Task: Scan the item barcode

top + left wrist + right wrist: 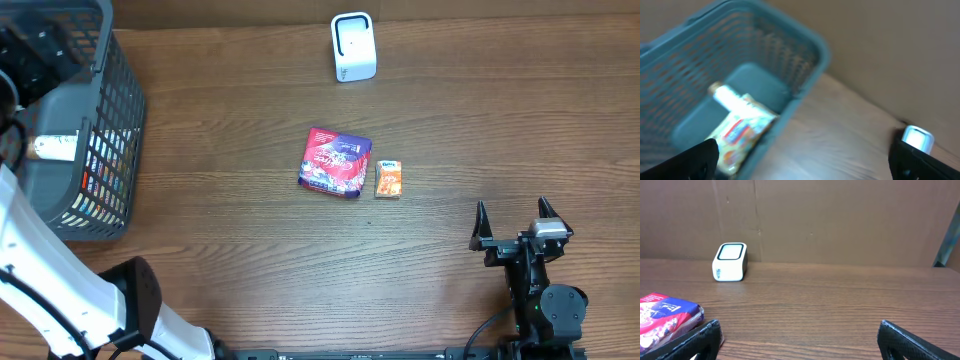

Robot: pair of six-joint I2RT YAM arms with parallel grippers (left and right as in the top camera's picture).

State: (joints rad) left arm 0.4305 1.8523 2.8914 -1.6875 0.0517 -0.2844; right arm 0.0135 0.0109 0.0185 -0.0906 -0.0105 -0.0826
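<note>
So, I am reading this as the opening step: nothing is being gripped yet. The right end effector is sitting low over the counter, its fingers spread wide and empty. Ahead of it and to its left, the small orange box is lying just beside the purple packet. Well beyond those, the white scanner is standing alone.

The left end effector, fingers likewise apart and empty, is hanging above the mesh basket. A wrapped pack is lying on the basket floor below it, though that view is blurred.

I am judging the pack to be the likely pick. The next move is calling for a descent inside the walls, a firm close, then a carry toward the scanner.
</note>
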